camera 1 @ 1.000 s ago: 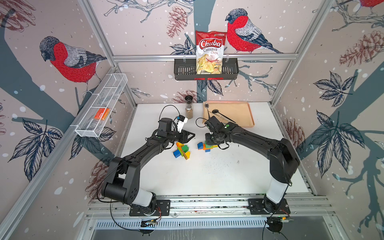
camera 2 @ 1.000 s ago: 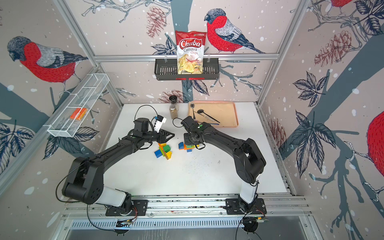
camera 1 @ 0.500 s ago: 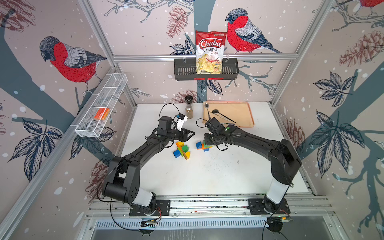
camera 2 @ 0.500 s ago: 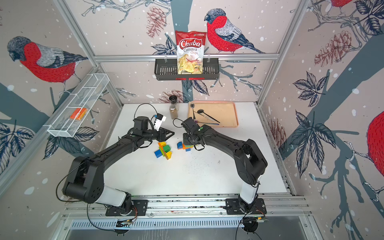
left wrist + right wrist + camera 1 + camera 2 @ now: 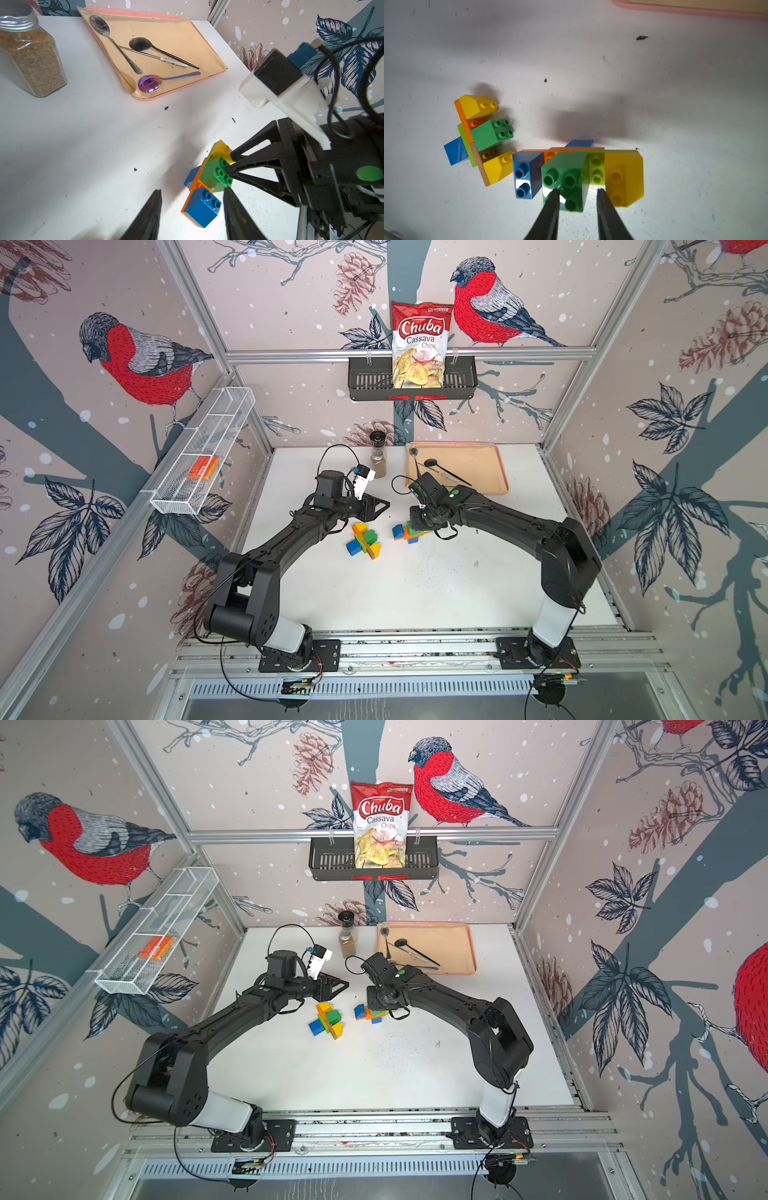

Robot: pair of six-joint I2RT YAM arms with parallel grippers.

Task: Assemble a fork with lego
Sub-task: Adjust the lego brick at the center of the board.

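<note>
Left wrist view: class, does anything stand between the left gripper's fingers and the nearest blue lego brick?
Nothing visible does. The open left gripper faces the blue brick directly. The right gripper touches the green brick beside it, to one side of that path.

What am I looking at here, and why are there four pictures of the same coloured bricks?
Two black robot arms, left and right, stand at a white table. Two pictures look down from overhead. The other two come from a camera on each arm's wrist, so everything there looks close up. On the table lie a loose clump of studded plastic toy bricks, a second clump being worked on, a pink tray with spoons, and a glass spice jar. The right arm's fingers appear to pinch the green square brick of the second clump. The left arm's fingers are apart, holding nothing, hovering nearby.
</note>
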